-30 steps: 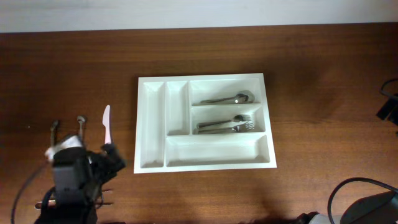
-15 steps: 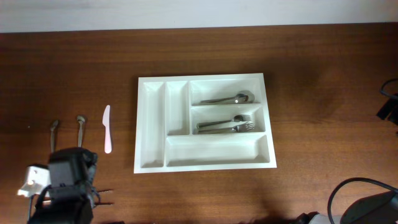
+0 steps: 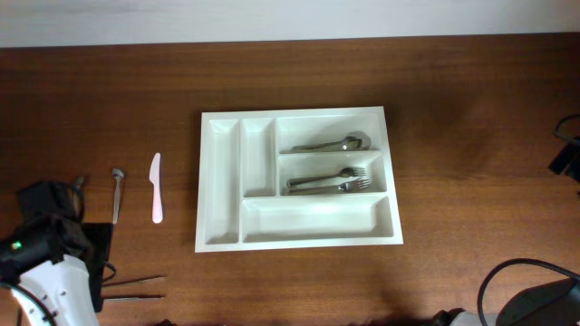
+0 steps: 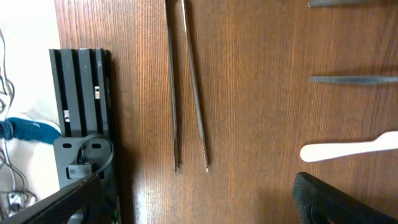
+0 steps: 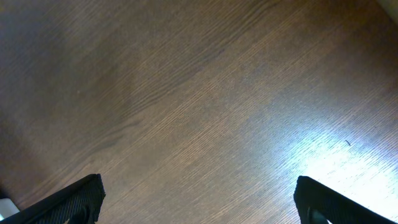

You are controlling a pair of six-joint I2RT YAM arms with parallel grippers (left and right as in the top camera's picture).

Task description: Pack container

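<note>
The container (image 3: 220, 186) is a white five-compartment tray in the middle of the table. One wide compartment holds metal spoons (image 3: 331, 143), the one below it forks (image 3: 331, 182). To its left lie a white plastic knife (image 3: 156, 187) and a metal spoon (image 3: 117, 192). My left gripper (image 4: 199, 211) is open over bare wood, just short of the tips of two thin metal chopsticks (image 4: 186, 93). The white knife (image 4: 351, 149) lies beyond its right finger. My right gripper (image 5: 199, 208) is open over bare table with nothing between its fingers.
My left arm (image 3: 45, 267) fills the table's front left corner, half hiding another metal utensil (image 3: 80, 186). A black slotted block (image 4: 81, 93) stands by the table edge. Part of the right arm (image 3: 535, 303) shows at the front right, and cables (image 3: 566, 149) at the right edge.
My left arm has swung left and back toward the front left corner, away from the white knife. The utensils and the tray have not moved.
</note>
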